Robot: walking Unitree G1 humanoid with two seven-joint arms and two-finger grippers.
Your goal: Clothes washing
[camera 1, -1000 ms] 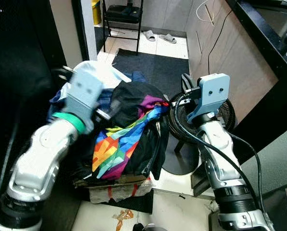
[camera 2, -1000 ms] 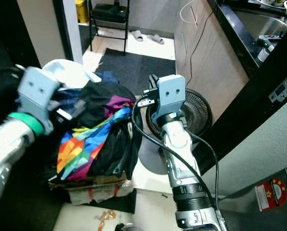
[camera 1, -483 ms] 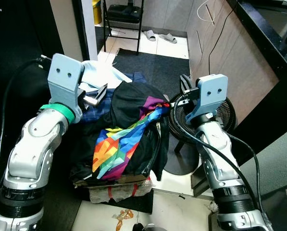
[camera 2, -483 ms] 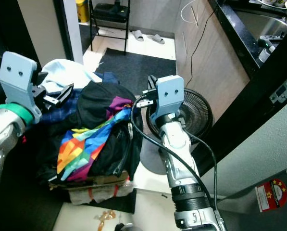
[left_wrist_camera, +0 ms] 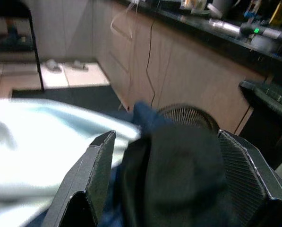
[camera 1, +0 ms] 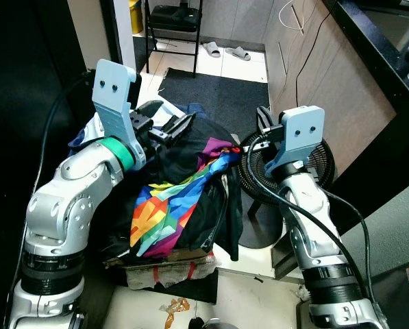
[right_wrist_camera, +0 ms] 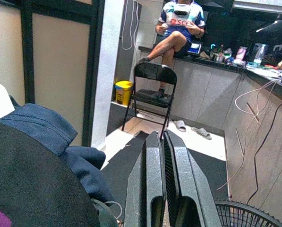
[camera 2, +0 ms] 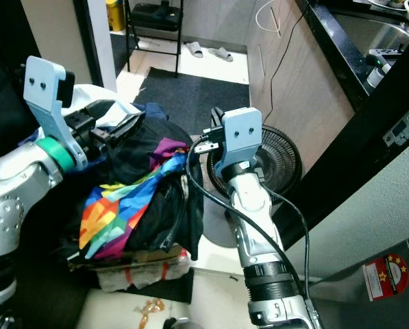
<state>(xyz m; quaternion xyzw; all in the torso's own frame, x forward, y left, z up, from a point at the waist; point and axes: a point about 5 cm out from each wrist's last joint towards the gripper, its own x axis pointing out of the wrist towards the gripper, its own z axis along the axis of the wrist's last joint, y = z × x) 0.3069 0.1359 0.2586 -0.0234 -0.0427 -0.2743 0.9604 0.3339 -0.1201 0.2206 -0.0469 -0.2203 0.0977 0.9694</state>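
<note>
Washing looks barely begun: the left end effector [camera 1: 168, 125] hovers spread apart over the untouched heap of dark and rainbow-coloured clothes [camera 1: 183, 199], while the right end effector [right_wrist_camera: 162, 189] is pressed together.

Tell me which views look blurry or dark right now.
Left wrist view: soft and blurred, the white cloth blown out, the dark garment murky. Right wrist view: sharp on the chair, well lit overall. Eye views: crisp, with deep shadow at the left edge beside the clothes pile.

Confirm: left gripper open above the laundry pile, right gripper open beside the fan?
Not quite. The right gripper is shut: the right wrist view shows its fingers pressed together. The left gripper is open above the laundry pile, and the right is beside the fan.
</note>
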